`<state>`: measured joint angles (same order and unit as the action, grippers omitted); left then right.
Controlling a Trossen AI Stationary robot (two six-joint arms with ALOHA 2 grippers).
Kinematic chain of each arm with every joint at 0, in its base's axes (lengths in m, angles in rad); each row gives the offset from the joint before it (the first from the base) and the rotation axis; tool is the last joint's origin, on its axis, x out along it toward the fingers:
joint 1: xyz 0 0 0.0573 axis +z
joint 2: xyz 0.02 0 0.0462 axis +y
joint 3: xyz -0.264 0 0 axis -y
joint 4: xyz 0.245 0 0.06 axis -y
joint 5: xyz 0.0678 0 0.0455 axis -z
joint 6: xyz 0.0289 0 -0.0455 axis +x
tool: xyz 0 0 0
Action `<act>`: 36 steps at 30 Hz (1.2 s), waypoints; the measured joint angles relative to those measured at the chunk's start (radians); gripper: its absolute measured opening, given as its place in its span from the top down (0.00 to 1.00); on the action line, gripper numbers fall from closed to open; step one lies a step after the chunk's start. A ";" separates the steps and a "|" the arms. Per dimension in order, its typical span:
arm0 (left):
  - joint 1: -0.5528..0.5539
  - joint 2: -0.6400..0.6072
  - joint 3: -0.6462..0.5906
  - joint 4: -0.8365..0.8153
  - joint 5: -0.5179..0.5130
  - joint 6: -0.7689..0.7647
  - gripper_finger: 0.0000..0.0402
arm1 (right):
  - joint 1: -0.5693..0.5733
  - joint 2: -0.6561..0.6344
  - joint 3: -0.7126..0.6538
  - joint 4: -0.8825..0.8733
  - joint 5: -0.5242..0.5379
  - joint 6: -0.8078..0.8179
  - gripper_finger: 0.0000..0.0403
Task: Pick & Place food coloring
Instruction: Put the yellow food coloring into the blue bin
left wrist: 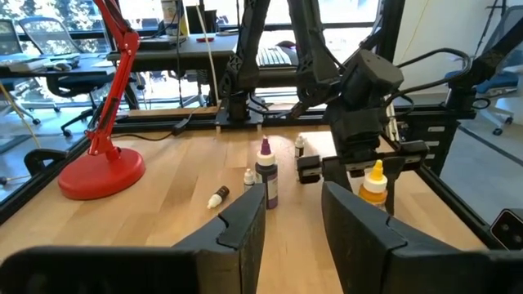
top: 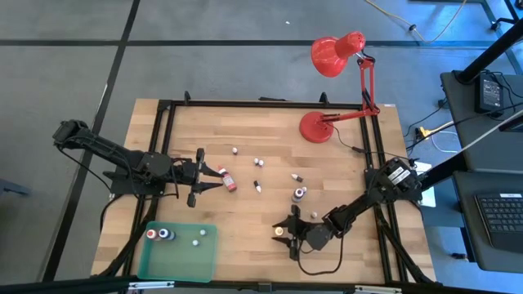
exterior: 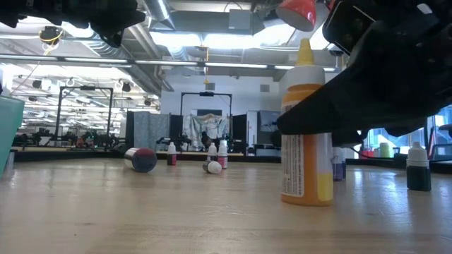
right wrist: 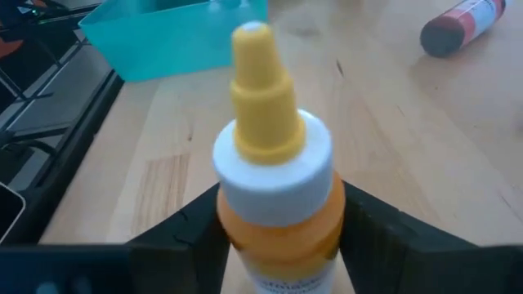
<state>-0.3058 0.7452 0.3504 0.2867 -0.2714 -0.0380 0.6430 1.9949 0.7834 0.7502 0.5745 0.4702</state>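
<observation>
Right pincer (right wrist: 274,237) clamped around an upright orange bottle (right wrist: 276,192) standing on the surface (top: 261,220), near the front edge; fingertips hidden behind the bottle's body, label cut off. Left pincer (top: 198,177) hovering partly open, nothing between the fingers, beside a fallen red bottle (top: 228,180). Green tray (top: 176,265) holding several bottles, colours hard to make out. More small bottles scattered mid-surface, too tiny to identify.
</observation>
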 joint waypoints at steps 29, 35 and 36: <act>0.000 0.000 0.000 0.000 0.000 0.000 0.71 | -0.259 0.000 0.539 -0.421 -0.182 -0.413 0.69; 0.000 0.000 0.000 0.000 0.000 0.000 0.70 | -0.297 0.023 0.527 -0.285 -0.160 -0.474 0.69; 0.000 0.000 0.000 0.000 0.000 0.000 0.70 | -0.304 0.038 0.526 -0.275 -0.165 -0.468 0.69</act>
<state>-0.3058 0.7452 0.3504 0.2867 -0.2710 -0.0383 0.3392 2.0325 1.3090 0.4756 0.4097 0.0020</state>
